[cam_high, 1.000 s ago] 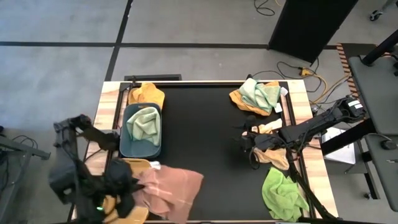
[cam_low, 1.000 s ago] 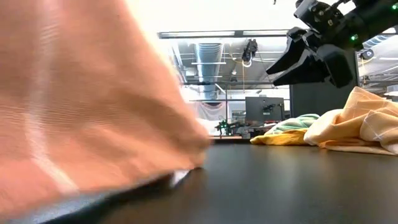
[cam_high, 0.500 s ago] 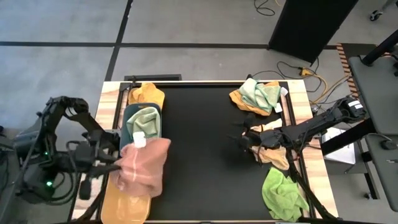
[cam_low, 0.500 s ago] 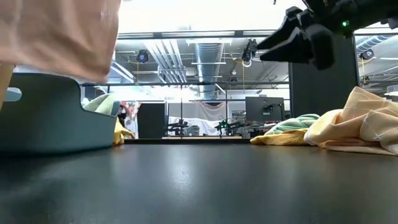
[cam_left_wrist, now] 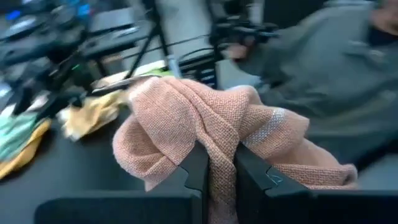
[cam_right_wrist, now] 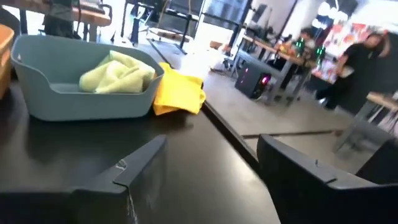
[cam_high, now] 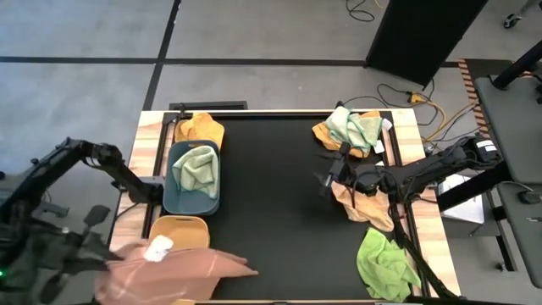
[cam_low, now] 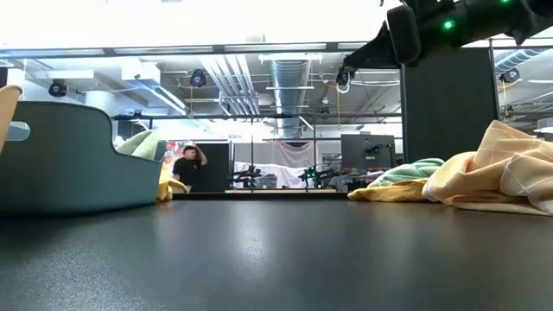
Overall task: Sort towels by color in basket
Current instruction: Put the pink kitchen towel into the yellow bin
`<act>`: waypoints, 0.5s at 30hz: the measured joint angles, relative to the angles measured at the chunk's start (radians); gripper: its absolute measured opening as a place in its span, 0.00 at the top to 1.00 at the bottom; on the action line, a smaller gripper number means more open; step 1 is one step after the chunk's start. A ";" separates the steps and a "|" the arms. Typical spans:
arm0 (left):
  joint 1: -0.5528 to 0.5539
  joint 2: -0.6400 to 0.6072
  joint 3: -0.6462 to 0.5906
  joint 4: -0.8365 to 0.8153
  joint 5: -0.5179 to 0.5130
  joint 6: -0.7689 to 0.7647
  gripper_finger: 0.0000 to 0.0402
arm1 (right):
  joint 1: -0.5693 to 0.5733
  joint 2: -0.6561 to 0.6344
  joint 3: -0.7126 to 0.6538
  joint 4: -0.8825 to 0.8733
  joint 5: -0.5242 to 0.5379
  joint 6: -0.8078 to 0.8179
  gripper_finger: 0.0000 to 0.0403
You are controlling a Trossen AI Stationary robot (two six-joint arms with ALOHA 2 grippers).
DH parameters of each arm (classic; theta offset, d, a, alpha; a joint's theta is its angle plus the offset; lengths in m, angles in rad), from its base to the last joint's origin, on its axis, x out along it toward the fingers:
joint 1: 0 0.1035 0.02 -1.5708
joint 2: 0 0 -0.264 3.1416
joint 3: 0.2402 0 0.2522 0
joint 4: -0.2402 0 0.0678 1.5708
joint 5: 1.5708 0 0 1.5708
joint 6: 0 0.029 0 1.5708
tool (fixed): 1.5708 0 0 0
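High view | left claw (cam_left_wrist: 217,168) clamps salmon towel (cam_high: 182,269) (bunched) | right claw (cam_right_wrist: 208,177) agape

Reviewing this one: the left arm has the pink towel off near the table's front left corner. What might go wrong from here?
1. The left hand pinches only a narrow fold of the pink towel; the rest trails loose and may snag the orange basket or land partly outside it.
2. The right hand is open beside the peach towel; it may grab the towel unevenly.
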 joint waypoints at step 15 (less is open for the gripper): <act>-0.068 -0.066 0.057 -0.004 -0.001 0.045 0.94 | 0.003 0.000 0.000 -0.170 -0.133 0.488 0.41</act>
